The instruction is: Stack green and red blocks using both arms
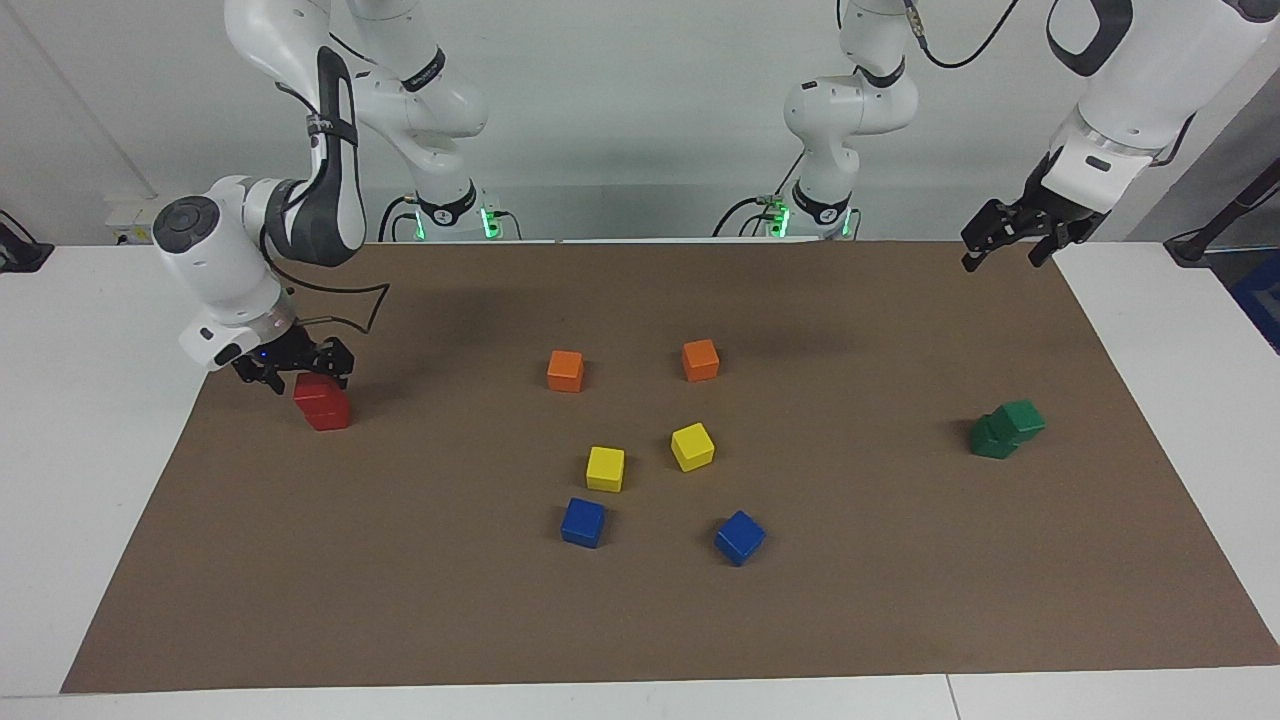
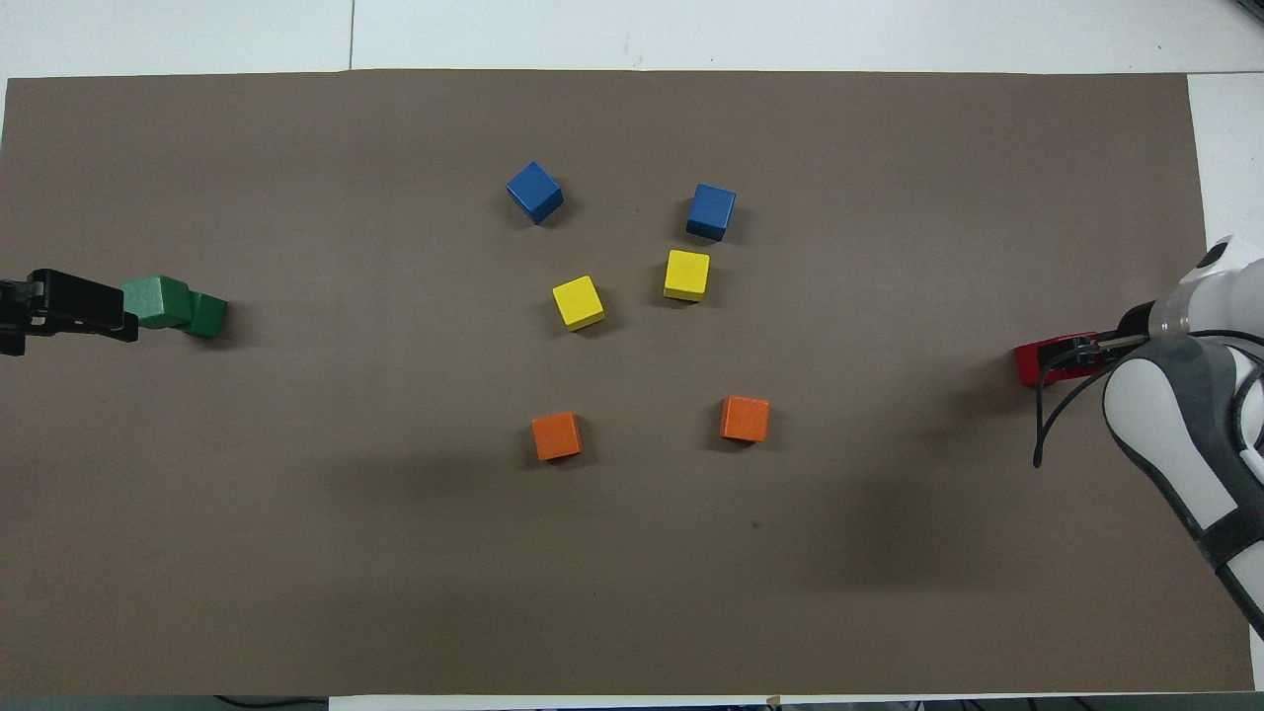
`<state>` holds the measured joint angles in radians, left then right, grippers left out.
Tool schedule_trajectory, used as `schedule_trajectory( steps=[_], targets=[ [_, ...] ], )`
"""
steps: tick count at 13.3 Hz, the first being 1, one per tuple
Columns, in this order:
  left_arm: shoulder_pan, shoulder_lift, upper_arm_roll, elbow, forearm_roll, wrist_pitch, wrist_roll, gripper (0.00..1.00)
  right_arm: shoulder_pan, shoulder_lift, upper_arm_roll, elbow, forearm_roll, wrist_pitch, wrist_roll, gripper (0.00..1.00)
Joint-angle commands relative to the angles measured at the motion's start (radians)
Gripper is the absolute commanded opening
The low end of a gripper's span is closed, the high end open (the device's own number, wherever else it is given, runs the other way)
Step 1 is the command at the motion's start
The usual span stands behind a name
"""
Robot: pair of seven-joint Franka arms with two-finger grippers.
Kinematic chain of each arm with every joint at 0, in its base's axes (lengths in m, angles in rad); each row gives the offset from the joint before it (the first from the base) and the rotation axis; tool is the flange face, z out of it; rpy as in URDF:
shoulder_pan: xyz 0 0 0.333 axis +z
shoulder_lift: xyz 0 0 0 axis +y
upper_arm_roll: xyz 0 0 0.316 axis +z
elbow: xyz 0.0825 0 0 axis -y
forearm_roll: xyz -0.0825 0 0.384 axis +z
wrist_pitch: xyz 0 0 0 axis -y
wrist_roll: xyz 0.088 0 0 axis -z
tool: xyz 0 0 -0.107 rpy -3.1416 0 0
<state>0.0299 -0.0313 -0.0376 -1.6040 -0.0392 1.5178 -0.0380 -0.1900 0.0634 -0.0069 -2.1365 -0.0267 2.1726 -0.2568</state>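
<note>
Two red blocks (image 1: 322, 404) stand one on the other near the right arm's end of the mat; in the overhead view only an edge of the red stack (image 2: 1030, 361) shows. My right gripper (image 1: 301, 372) hangs open just above the stack, its fingers clear of the top block. Two green blocks (image 1: 1006, 429) sit at the left arm's end, the upper one skewed and overhanging the lower; the green pair (image 2: 176, 304) also shows from above. My left gripper (image 1: 1005, 243) is open and empty, raised over that end of the mat.
In the middle of the brown mat (image 1: 900, 600) lie two orange cubes (image 1: 565, 370) (image 1: 700, 360), two yellow cubes (image 1: 605, 468) (image 1: 692, 446) and two blue cubes (image 1: 583, 522) (image 1: 739, 537). White table borders the mat.
</note>
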Motion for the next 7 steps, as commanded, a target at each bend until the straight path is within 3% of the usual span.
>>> schedule_trajectory(
  steps=[1, 4, 7],
  targets=[
    [-0.013, -0.024, 0.005, -0.013, 0.016, -0.008, -0.005, 1.00, -0.002, -0.056, 0.021, 0.094, 0.007, -0.150, 0.045, 0.99],
    [-0.015, -0.024, 0.005, -0.013, 0.016, -0.007, -0.005, 1.00, 0.043, -0.157, 0.034, 0.153, 0.007, -0.259, 0.063, 0.99],
    [-0.015, -0.024, 0.005, -0.011, 0.015, -0.007, -0.005, 1.00, 0.053, -0.206, 0.034, 0.280, 0.007, -0.480, 0.073, 0.99]
  ],
)
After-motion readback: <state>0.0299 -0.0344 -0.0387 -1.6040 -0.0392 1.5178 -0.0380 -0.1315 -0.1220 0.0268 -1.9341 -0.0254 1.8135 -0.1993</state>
